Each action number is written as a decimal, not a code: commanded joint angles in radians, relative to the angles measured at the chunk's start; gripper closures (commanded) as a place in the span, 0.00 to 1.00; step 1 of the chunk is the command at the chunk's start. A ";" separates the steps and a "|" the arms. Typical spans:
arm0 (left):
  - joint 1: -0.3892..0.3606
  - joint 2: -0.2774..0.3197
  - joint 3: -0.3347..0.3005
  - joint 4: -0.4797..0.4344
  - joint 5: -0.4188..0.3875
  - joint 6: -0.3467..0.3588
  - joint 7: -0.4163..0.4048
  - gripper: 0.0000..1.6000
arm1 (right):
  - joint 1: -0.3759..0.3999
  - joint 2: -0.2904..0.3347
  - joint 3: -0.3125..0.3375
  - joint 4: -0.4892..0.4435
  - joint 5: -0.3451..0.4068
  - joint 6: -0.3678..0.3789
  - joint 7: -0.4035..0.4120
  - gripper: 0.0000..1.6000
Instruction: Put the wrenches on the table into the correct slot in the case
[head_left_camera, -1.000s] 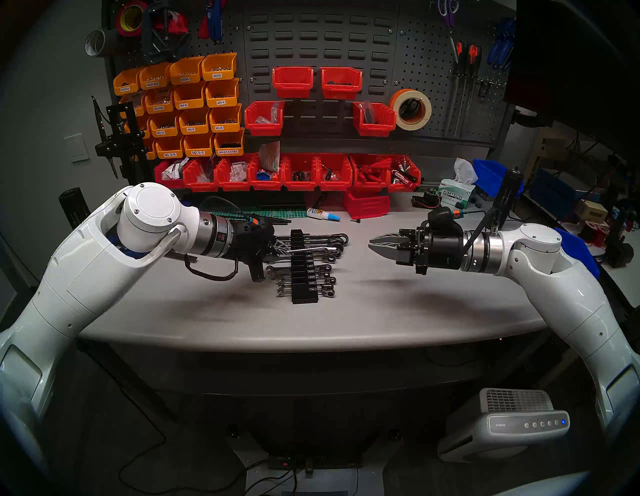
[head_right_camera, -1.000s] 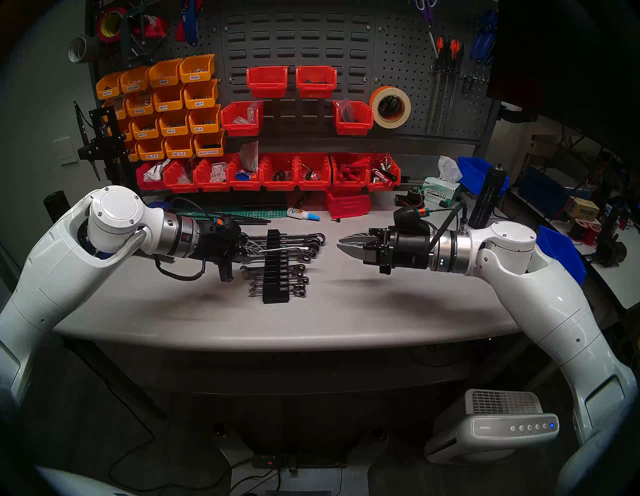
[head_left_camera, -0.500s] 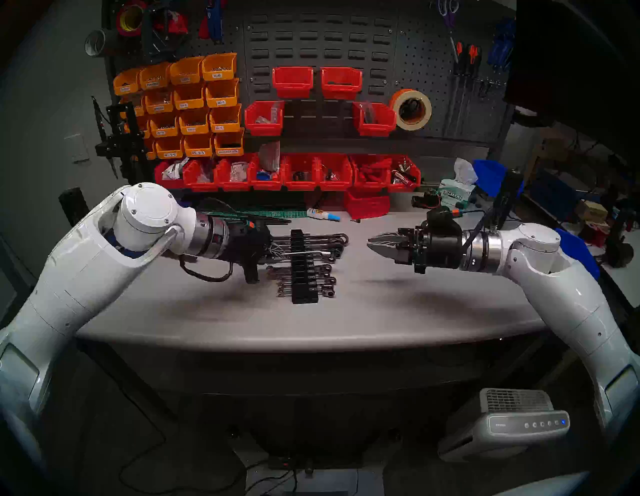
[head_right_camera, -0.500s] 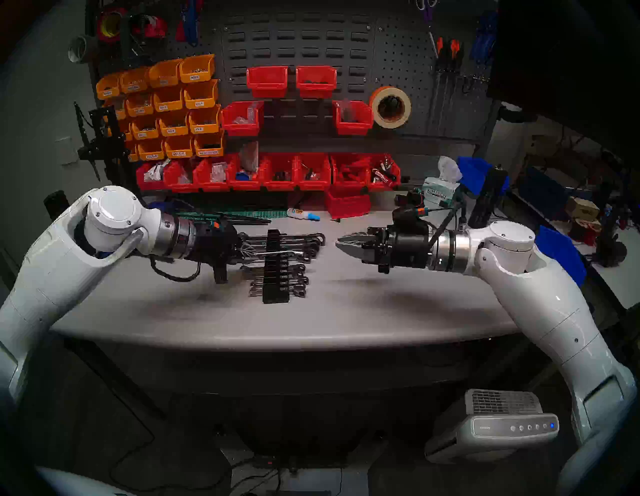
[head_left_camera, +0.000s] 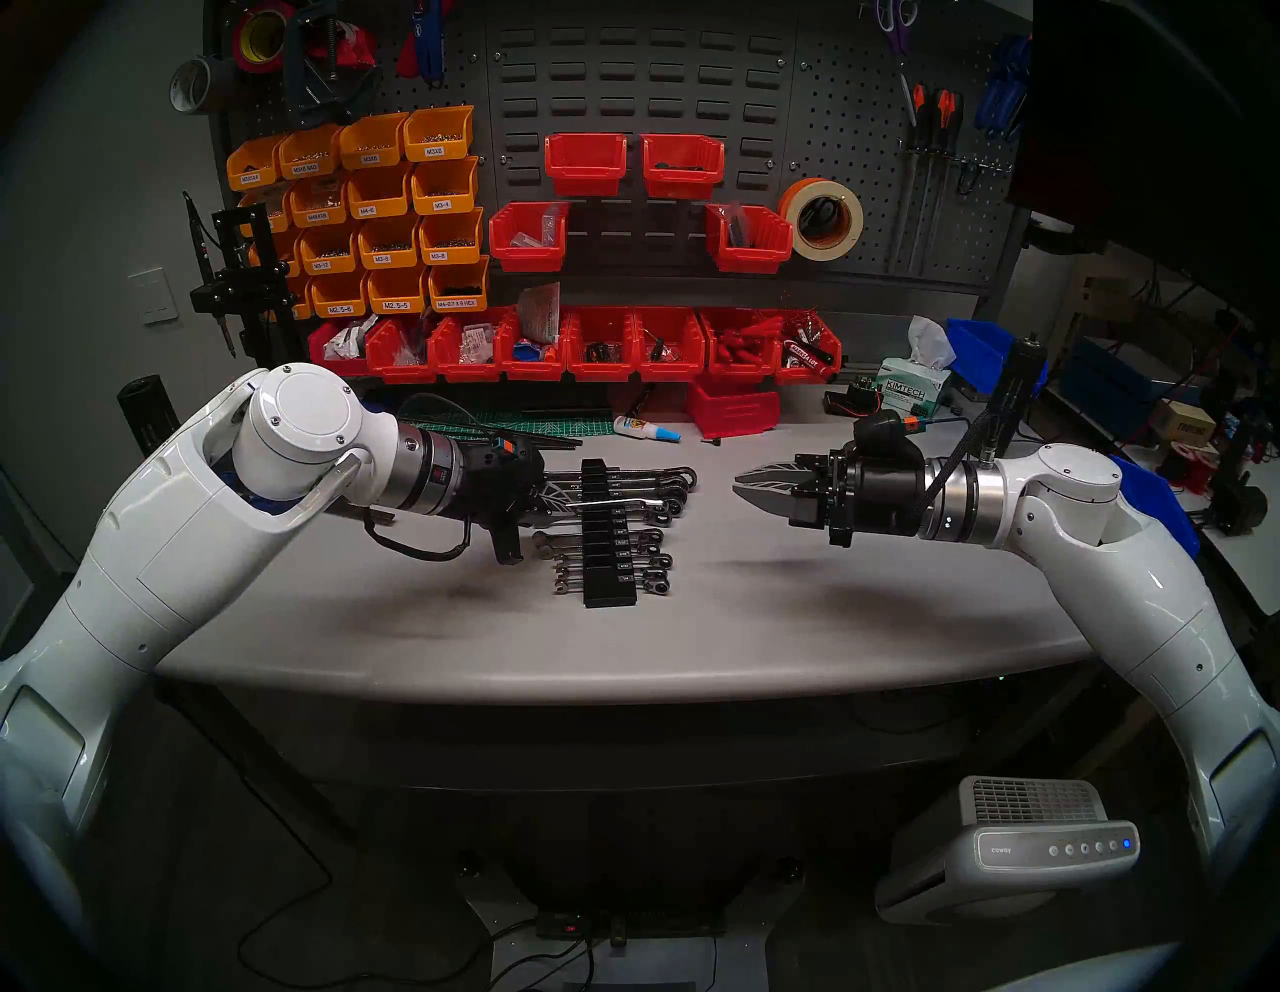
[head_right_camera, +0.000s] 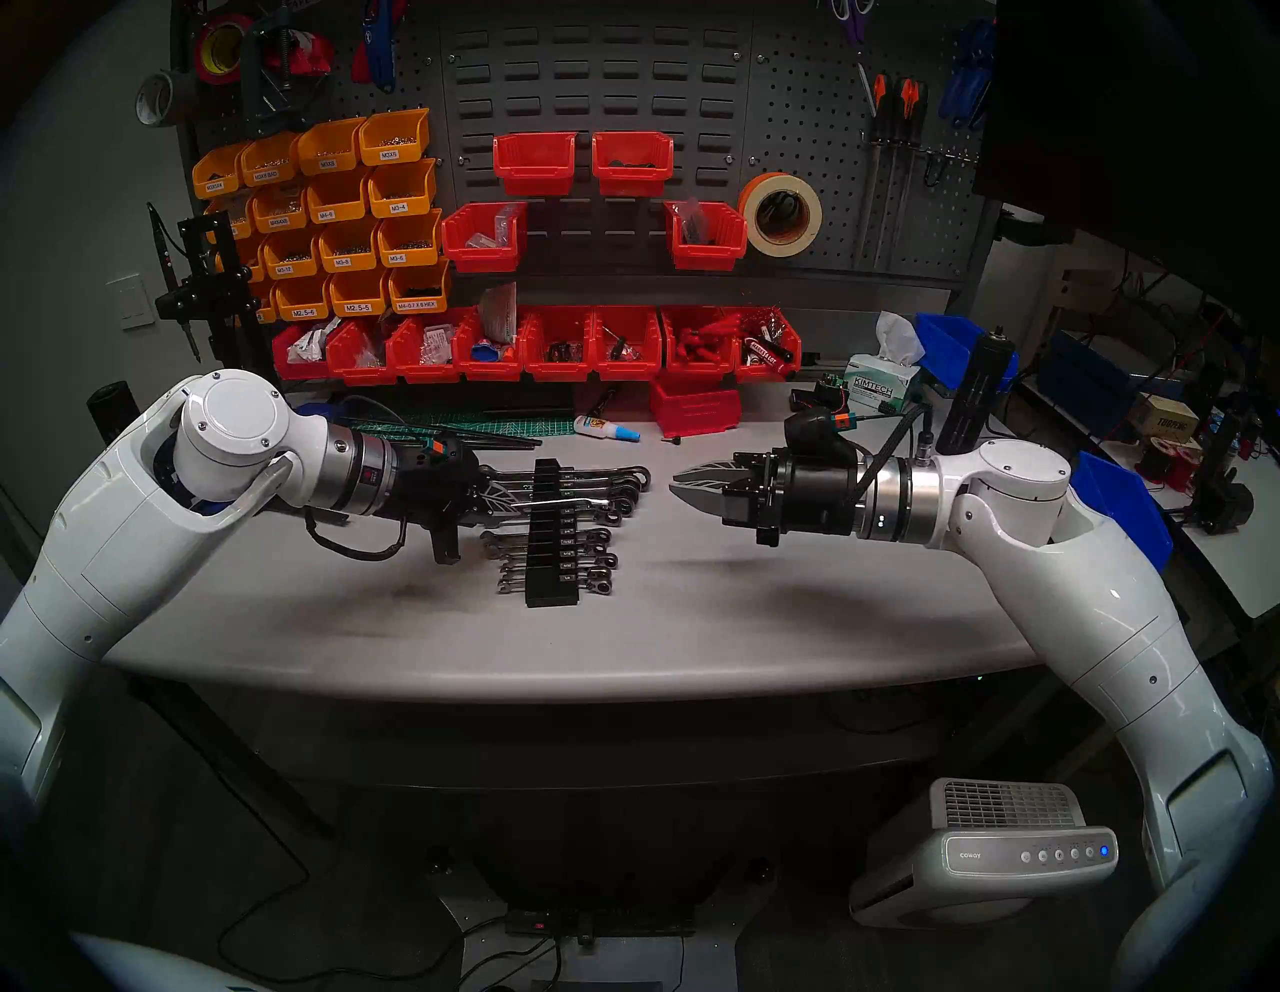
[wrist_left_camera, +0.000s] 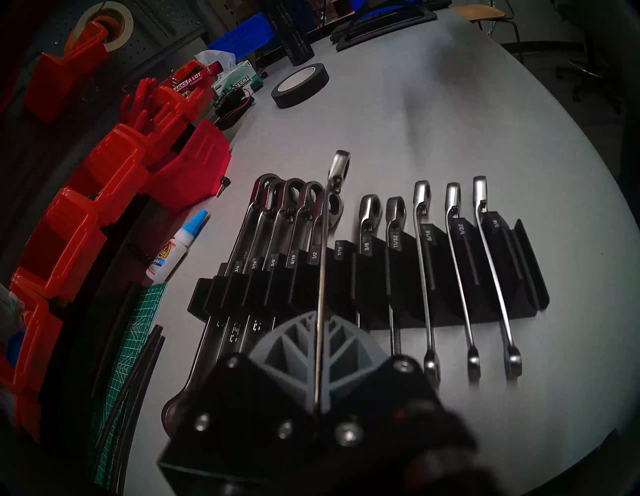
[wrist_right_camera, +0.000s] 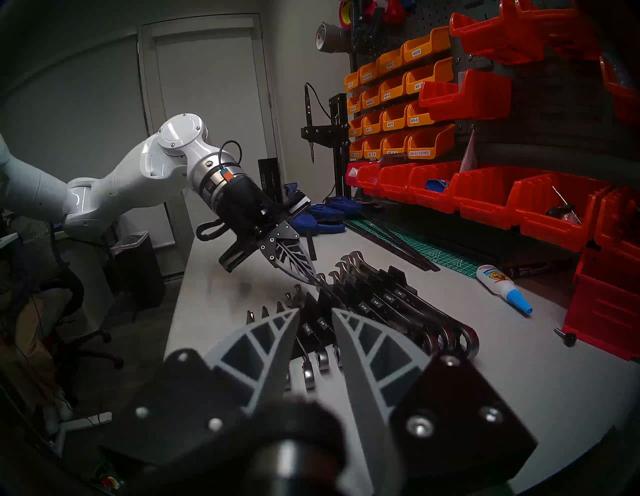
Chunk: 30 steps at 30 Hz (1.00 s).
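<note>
Left claw (wrist_left_camera: 320, 317) is pinching wrench (wrist_left_camera: 323, 249) tight above rack (wrist_left_camera: 374, 298); racked wrenches (wrist_left_camera: 424, 273) flanking; right claw (wrist_right_camera: 315, 313) gaping part-way, empty.

My white left arm (head_left_camera: 173, 526) reaches in from the side, its black gripper with grey ribbed fingers (wrist_left_camera: 320, 350) angled downward and pressed fully together. My white right arm (head_left_camera: 1122, 575) holds its matching gripper (wrist_right_camera: 315, 332) almost level, pointing toward the left one, fingers parted by a narrow gap.

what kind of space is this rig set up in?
Looks like a workshop or lab bench. Grey pegboard wall hung with screwdrivers and tape, rows of orange and red plastic parts bins, and a black plastic wrench rack on the grey worktop.
</note>
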 joint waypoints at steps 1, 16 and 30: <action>-0.053 -0.010 -0.008 0.006 0.016 -0.001 -0.005 1.00 | 0.013 0.015 0.034 -0.020 0.016 0.000 -0.006 0.50; -0.069 -0.024 0.007 0.026 0.055 0.001 -0.034 1.00 | -0.015 0.034 0.053 -0.038 0.029 -0.005 -0.018 0.51; -0.073 -0.029 0.023 0.030 0.111 -0.007 -0.069 1.00 | -0.041 0.042 0.065 -0.054 0.040 -0.014 -0.030 0.50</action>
